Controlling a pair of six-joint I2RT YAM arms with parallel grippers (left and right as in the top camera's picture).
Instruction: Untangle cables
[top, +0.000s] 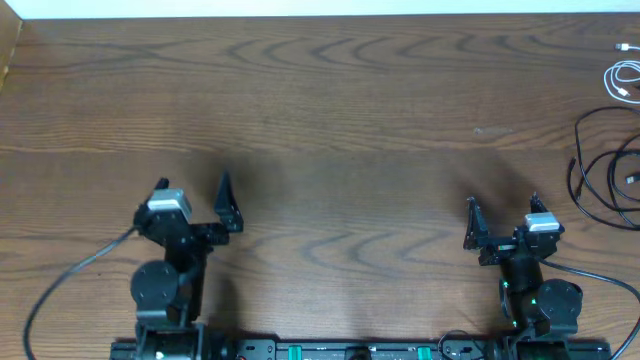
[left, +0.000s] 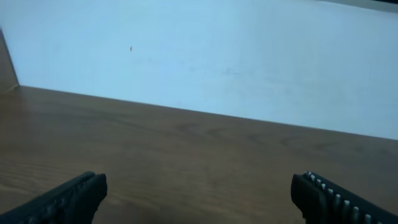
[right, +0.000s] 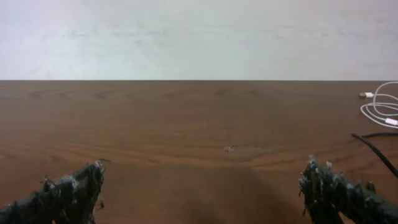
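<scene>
A white cable (top: 622, 78) lies coiled at the table's far right edge. It also shows in the right wrist view (right: 378, 107). Black cables (top: 612, 170) lie in overlapping loops just in front of it, partly cut off by the right edge of the view. One black strand (right: 375, 152) shows in the right wrist view. My left gripper (top: 192, 192) is open and empty over bare table at the front left (left: 199, 194). My right gripper (top: 502, 210) is open and empty at the front right (right: 202, 186), left of and nearer than the cables.
The brown wooden table (top: 320, 110) ends at a pale wall at the back. A black cord (top: 70, 275) runs from the left gripper's wrist across the front left.
</scene>
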